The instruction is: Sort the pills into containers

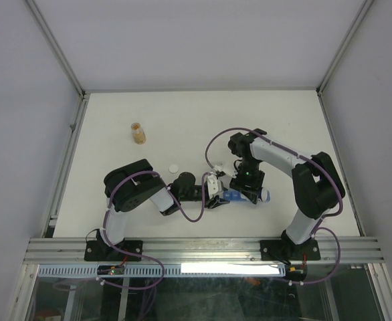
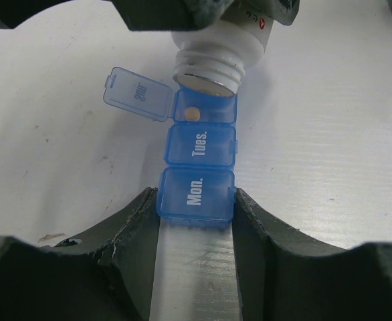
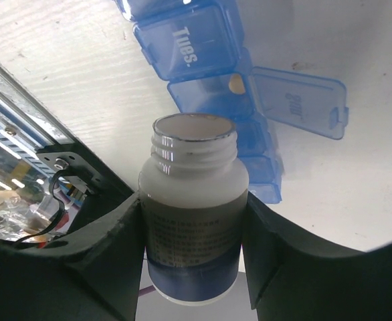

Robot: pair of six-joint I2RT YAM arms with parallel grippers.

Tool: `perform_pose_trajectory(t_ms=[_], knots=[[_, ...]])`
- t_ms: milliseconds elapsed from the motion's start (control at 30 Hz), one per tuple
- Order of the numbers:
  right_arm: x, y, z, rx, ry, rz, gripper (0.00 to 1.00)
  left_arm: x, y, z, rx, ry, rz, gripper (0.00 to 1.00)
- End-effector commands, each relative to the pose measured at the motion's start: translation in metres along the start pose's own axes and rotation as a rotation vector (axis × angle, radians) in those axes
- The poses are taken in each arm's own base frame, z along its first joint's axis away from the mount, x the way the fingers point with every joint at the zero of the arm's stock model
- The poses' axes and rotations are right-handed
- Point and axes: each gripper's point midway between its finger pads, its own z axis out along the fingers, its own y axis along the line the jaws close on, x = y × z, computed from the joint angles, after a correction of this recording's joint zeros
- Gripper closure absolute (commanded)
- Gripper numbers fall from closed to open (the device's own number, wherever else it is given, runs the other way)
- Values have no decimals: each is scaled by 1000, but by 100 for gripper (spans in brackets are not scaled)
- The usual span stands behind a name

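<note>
The containers are one translucent blue pill-organizer strip (image 2: 199, 144) (image 3: 203, 63) (image 1: 248, 196) lying on the white table. My left gripper (image 2: 196, 200) (image 1: 214, 192) is shut on its "Mon." end, one finger against each side. The third compartment's lid (image 2: 137, 93) stands open, and one round tan pill (image 2: 192, 113) (image 3: 235, 83) lies inside. My right gripper (image 3: 194, 200) (image 1: 247, 179) is shut on a white uncapped pill bottle (image 3: 192, 200) (image 2: 219, 57), tipped with its mouth just over that open compartment. Any pills inside the bottle are hidden.
A small clear bottle with orange-tan contents (image 1: 138, 133) stands at the back left. A small white round cap (image 1: 174, 168) lies beside the left arm. The table's metal front rail (image 1: 203, 249) runs in front of the strip.
</note>
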Motion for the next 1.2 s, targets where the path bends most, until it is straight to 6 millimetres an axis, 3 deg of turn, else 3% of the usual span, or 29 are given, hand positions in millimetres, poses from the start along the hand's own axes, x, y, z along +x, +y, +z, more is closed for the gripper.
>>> perform_pose_trajectory(t_ms=[0, 33, 67, 133, 200, 300, 800, 1167], knots=[[-4, 14, -13, -46, -36, 18, 100, -15, -5, 3, 28, -40, 40, 60], [-9, 5, -13, 42, -72, -9, 100, -15, -5, 3, 26, -41, 41, 60], [-2, -5, -9, 84, -32, -3, 100, -15, -4, 3, 25, -44, 43, 60], [-2, 11, -14, -48, -23, 35, 100, -15, -5, 4, 29, -40, 39, 60], [-10, 4, -18, 54, -75, -6, 100, -15, -4, 3, 27, -41, 41, 60], [-4, 12, -15, -18, -34, 19, 100, -15, -5, 3, 28, -40, 39, 59], [-5, 1, -10, 2, -89, 34, 100, -16, -5, 3, 29, -44, 37, 58], [-15, 2, -16, -66, -302, 54, 100, -29, 0, -2, -15, -67, 22, 20]])
